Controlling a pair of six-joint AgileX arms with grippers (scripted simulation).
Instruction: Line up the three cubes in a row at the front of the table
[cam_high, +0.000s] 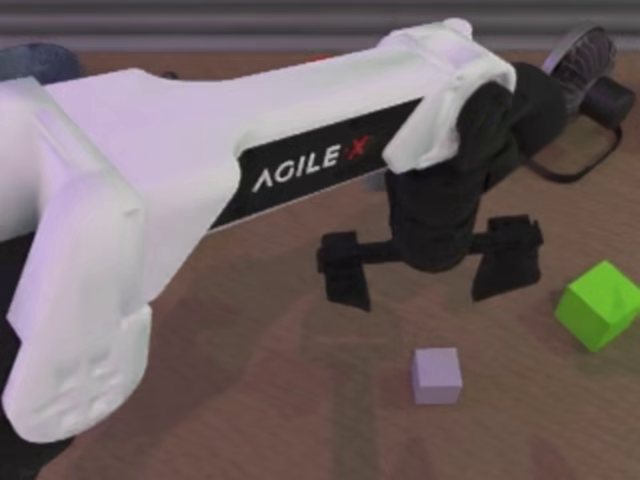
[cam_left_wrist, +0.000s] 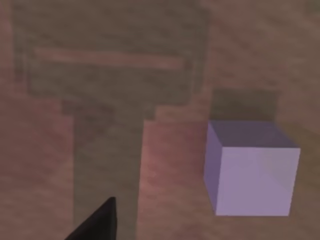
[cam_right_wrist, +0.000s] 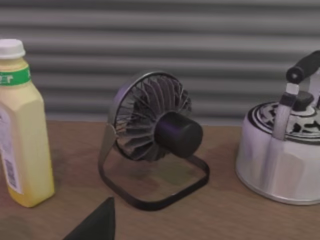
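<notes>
Left gripper (cam_high: 430, 268) hangs above the table (cam_high: 250, 400), fingers spread wide, holding nothing, touching nothing. Its two black fingers (cam_high: 345, 268) point down toward the wood, one on each side of the wrist block. The left arm's white link crosses the top view from 9 o'clock toward 1 o'clock and covers much of the table's left and back.

Small lavender cube (cam_high: 437, 375) sits flat on the table at about 6 o'clock from the left gripper, below it in the top view, clear of both fingers. The left wrist view shows the same lavender cube (cam_left_wrist: 252, 170) alone on the wood, with the gripper's shadow beside it and one dark fingertip (cam_left_wrist: 97, 222) at the frame edge.

Bright lime-green cube (cam_high: 598, 303) rests at 3 o'clock of the gripper, near the table's right edge, turned at an angle, well apart from the lavender cube. The sage-green cube is not visible in any view.

Behind the gripper at 1 o'clock stands a small black desk fan (cam_high: 585, 70) on a wire stand. The right wrist view shows that desk fan (cam_right_wrist: 152, 135) between a yellow juice bottle (cam_right_wrist: 22, 125) with a white cap and a metal kettle (cam_right_wrist: 280, 150), all in front of the grey ribbed strip (cam_right_wrist: 160, 50). Whether the bottle is full cannot be told; the kettle's inside is hidden.

Right gripper: only a dark fingertip (cam_right_wrist: 95, 225) shows, so its opening cannot be told.
</notes>
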